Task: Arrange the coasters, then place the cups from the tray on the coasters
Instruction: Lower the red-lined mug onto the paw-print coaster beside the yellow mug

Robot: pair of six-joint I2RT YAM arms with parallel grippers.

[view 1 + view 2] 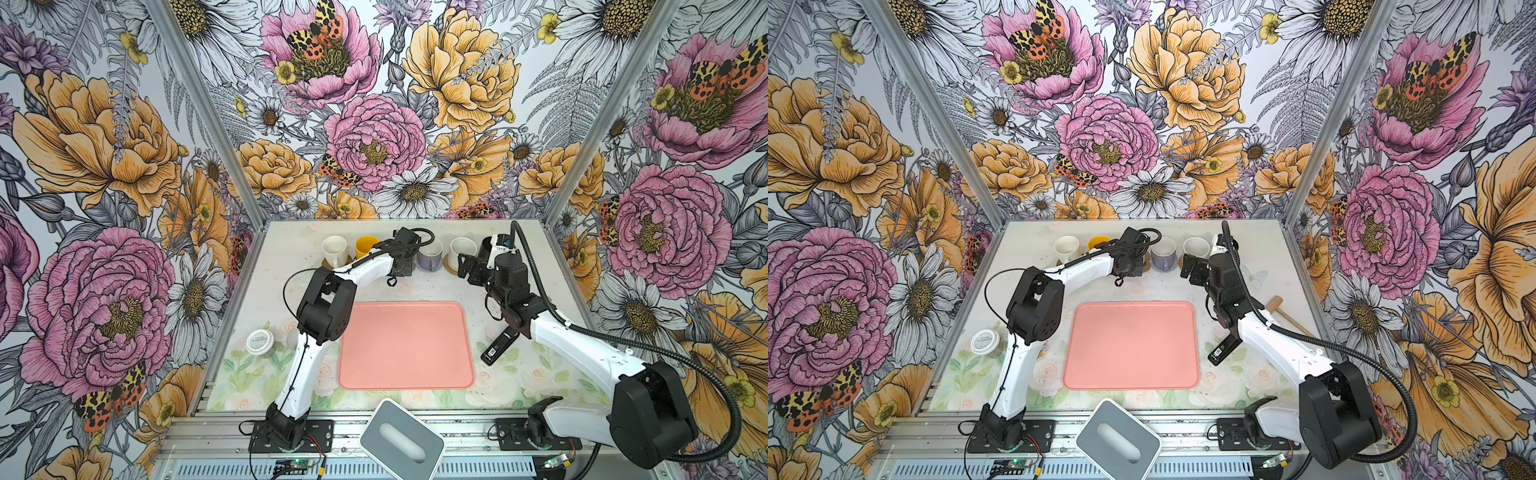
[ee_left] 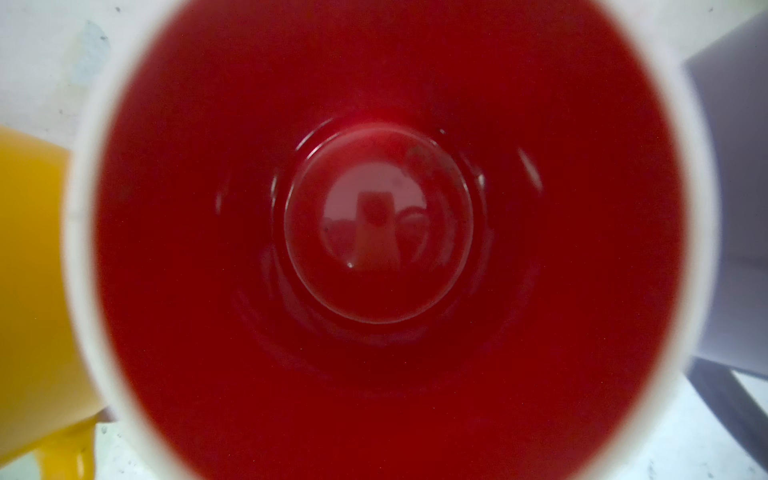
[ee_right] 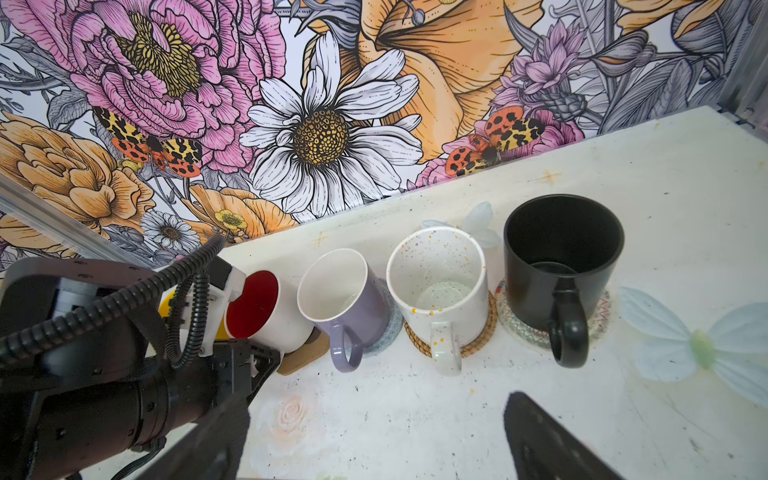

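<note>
Front edge: one grey-white box (image 1: 402,440), not mine to touch. One clear jar (image 1: 259,343) front-left. One black labelled gadget (image 1: 496,350) right of the tray, one wooden mallet (image 1: 1277,308) by the right wall. One tray (image 1: 405,345) mid-table, zero cups on it.

My right gripper (image 1: 467,270): jaws wide, empty, hovering just in front of the speckled cup (image 3: 436,286). My left gripper (image 1: 399,266): over the red-inside cup (image 3: 266,311), wrist camera looking straight down its bore. Its jaws are only partly in sight, in the right wrist view, so I cannot tell whether I'm clamped on the cup.

Far row, cups: six. Cream-white cup (image 1: 334,249), yellow cup (image 1: 366,246), red-inside, lavender cup (image 3: 345,299), speckled, black cup (image 3: 528,299).

Coasters: five countable.
- brown disc (image 1: 327,263), edge showing under cream-white
- paw-print coaster (image 3: 305,355) under red-inside
- grey-blue woven coaster (image 3: 388,328) under lavender
- rattan coaster (image 3: 480,345) under speckled
- multicoloured woven coaster (image 3: 519,332) under black

Anything under yellow: can't see.

Step in hand, my read: seating the last cup, red-inside, on the paw-print. It looks leaned in the right wrist view, but that could be the lens. To do it right:
- get the base flat and centred on the paw before letting go
- open slow, then lift straight up
- no sideways exit, since yellow and lavender sit just beside it on either side
- right arm should hold off, because the speckled handle is near its jaws
</note>
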